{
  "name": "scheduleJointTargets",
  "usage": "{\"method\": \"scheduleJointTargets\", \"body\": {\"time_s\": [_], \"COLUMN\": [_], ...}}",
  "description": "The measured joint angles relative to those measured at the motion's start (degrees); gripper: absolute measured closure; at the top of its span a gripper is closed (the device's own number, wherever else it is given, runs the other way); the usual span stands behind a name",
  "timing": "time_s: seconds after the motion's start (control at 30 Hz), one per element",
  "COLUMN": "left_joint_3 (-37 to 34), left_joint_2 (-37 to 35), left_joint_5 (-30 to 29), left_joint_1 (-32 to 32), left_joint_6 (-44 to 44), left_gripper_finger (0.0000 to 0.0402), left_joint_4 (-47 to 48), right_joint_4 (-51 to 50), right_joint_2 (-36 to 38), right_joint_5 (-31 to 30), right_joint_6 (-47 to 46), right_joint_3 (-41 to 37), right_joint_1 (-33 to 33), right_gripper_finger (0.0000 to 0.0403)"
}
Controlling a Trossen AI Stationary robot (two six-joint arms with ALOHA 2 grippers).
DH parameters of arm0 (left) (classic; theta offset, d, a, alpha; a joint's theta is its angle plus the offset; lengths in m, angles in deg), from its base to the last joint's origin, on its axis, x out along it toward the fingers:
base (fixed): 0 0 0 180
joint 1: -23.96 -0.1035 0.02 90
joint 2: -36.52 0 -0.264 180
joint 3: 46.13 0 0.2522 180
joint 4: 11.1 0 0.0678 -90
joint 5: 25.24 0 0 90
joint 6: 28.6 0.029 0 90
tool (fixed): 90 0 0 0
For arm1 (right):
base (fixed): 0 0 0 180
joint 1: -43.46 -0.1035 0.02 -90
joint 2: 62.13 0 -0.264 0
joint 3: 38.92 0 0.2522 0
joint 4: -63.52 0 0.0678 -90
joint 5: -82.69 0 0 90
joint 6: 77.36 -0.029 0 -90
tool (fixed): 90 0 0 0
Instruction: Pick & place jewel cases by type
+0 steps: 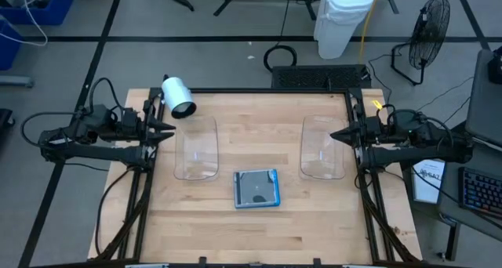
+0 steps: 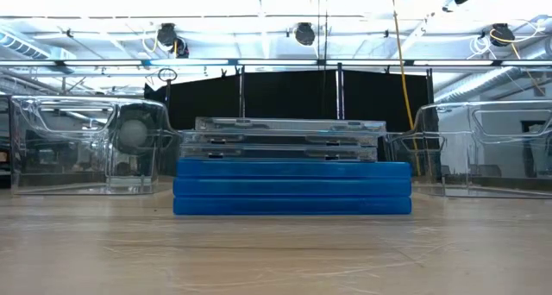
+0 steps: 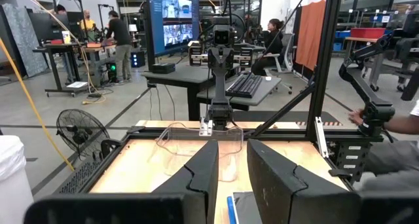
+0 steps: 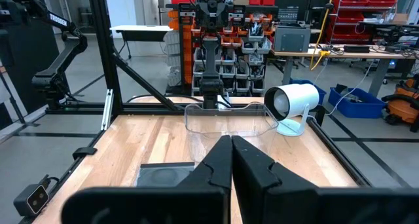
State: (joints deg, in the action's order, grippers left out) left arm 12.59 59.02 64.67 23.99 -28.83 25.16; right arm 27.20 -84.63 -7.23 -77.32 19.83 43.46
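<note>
A stack of jewel cases [image 1: 257,188] lies flat on the wooden table, near the middle toward the near edge. In the low view the bottom cases [image 2: 291,187] are bright blue and the upper ones [image 2: 285,138] are dark grey and clear. My left gripper [image 1: 171,130] hovers at the table's left edge, pointing level, its fingers [image 3: 196,178] a little apart with nothing between them. At the right edge my right gripper [image 1: 334,135] hovers level too, fingers [image 4: 230,160] shut on nothing. Both stand well clear of the stack.
Two clear plastic tubs stand on the table, one [image 1: 196,149] in front of the left gripper and one [image 1: 323,147] in front of the right. A white lamp [image 1: 179,95] sits at the far left corner. A person's hand [image 3: 360,116] shows beyond the table.
</note>
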Motion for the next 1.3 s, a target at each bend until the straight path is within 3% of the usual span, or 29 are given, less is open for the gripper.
{"method": "scheduleJointTargets", "body": {"time_s": [0.97, 1.13, 1.3], "left_joint_3": [-0.01, -0.01, -0.02], "left_joint_2": [-0.02, -0.02, -0.01], "left_joint_5": [0.02, 0.02, 0.02], "left_joint_1": [0.00, 0.00, 0.00], "left_joint_6": [0.00, 0.00, -1.43], "left_gripper_finger": [0.0314, 0.0314, 0.0314], "left_joint_4": [-0.01, -0.02, -0.04], "right_joint_4": [2.95, 3.99, 17.57], "right_joint_2": [-0.33, 0.58, 1.51], "right_joint_5": [0.08, 4.42, 5.99], "right_joint_6": [-1.61, -0.52, -1.32], "right_joint_3": [-0.47, -9.65, -23.14], "right_joint_1": [-0.01, -0.07, -0.10], "right_gripper_finger": [0.0399, 0.0399, 0.0399]}}
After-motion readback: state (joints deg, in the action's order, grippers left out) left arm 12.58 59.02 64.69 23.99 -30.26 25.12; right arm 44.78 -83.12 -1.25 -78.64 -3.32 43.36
